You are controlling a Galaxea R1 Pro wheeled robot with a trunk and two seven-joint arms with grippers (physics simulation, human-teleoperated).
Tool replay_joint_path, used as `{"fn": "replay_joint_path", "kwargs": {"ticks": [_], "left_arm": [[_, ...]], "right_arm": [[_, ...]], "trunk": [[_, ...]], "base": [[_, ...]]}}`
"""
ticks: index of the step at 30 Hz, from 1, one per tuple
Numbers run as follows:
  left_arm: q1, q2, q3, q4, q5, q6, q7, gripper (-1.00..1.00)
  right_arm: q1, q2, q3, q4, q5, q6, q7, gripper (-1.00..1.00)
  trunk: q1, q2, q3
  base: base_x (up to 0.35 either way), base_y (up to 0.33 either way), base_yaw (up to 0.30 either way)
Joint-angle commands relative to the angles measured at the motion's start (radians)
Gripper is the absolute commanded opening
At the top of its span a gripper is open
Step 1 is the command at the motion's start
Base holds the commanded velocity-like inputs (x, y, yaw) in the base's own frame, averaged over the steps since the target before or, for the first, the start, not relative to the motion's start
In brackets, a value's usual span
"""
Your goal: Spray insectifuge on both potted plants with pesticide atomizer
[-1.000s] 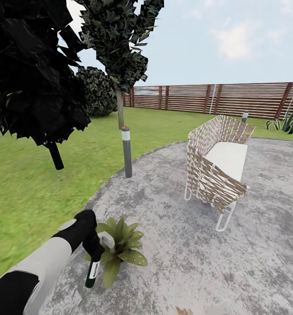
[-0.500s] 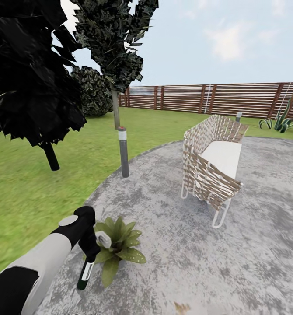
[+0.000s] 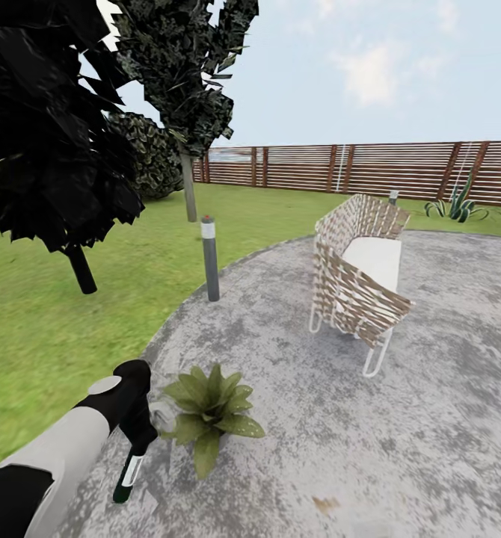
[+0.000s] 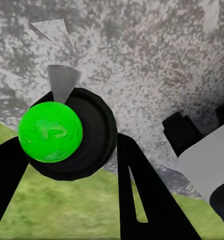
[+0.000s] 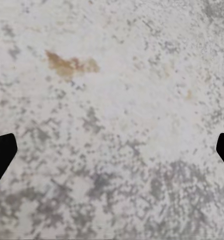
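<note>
Patio (image 3: 370, 448) view panned since a second ago: camera move. Potted plant (image 3: 209, 407) just beside left gripper (image 3: 138, 441), now less overlapped. Gripper clamped on pesticide atomizer (image 3: 127, 478), hanging below. Right gripper's (image 5: 112, 150) fingers spread wide. Spraying probably imminent.

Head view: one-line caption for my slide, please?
Left claw holds the pesticide atomizer beside a potted plant on the paved patio.
</note>
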State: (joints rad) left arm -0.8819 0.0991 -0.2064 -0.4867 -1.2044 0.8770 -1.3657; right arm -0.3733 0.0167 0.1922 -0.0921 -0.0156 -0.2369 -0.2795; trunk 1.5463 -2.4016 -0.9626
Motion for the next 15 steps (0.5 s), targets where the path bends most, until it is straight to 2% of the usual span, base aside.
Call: {"fn": "replay_joint_path", "kwargs": {"ticks": [1,3,8,12,13,15], "left_arm": [[0.004,0.007,-0.003,-0.002,-0.002,0.011,-0.008,-1.00],[0.011,0.014,-0.002,-0.002,0.000,0.010,-0.006,-1.00],[0.056,-0.004,-0.002,-0.003,0.005,0.010,-0.004,-1.00],[0.072,-0.051,-0.002,-0.005,0.005,0.010,0.003,-1.00],[0.073,-0.068,-0.001,-0.006,0.005,0.010,0.022,-1.00],[0.074,-0.083,0.003,-0.004,0.006,0.010,0.062,-1.00]], "right_arm": [[-0.001,0.000,0.007,0.002,-0.002,-0.002,-0.006,1.00],[-0.001,0.000,0.007,0.002,-0.001,-0.002,-0.006,1.00],[-0.001,0.000,0.007,0.002,-0.001,-0.001,-0.006,1.00],[-0.001,0.000,0.007,0.002,-0.001,-0.001,-0.006,1.00],[-0.001,0.000,0.007,0.002,-0.001,-0.001,-0.006,1.00],[-0.001,0.000,0.007,0.002,-0.001,-0.001,-0.006,1.00]], "trunk": [[0.000,0.000,-0.001],[0.000,0.000,-0.001],[0.000,0.000,-0.001],[0.000,0.000,-0.001],[0.000,0.000,-0.001],[0.000,0.000,-0.001]], "base": [[0.176,0.282,-0.001],[0.202,0.205,0.000],[0.104,0.036,0.000],[0.012,0.003,0.000],[0.003,0.001,0.000],[0.002,0.000,0.000]]}}
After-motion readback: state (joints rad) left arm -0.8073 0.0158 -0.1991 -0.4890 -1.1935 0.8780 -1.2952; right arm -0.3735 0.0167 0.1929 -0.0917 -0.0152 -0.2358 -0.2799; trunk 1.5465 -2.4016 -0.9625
